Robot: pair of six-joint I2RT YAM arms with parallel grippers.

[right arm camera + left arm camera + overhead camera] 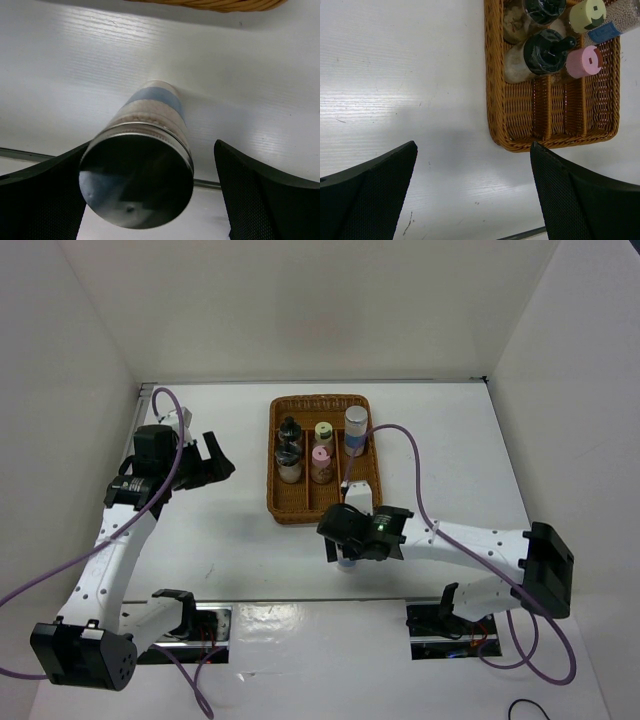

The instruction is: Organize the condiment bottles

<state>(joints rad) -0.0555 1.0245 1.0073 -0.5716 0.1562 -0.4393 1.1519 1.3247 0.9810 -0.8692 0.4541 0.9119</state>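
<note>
Straddling last bottle (155,102) with right gripper (151,147): jaws wide apart, nothing clamped. Standing upright on table (260,90), just outside near rim of tray (272,455); five others (320,462) inside. Hovering left gripper (474,147) beside tray, also agape, empty. Step, judged: pre-grasp. Next: close on body, lift clear of rim, set into right compartment.

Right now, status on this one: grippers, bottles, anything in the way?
Left gripper open, over table beside wicker tray. Right gripper open, straddling silver-topped bottle standing outside tray. Nothing in the way.
</note>
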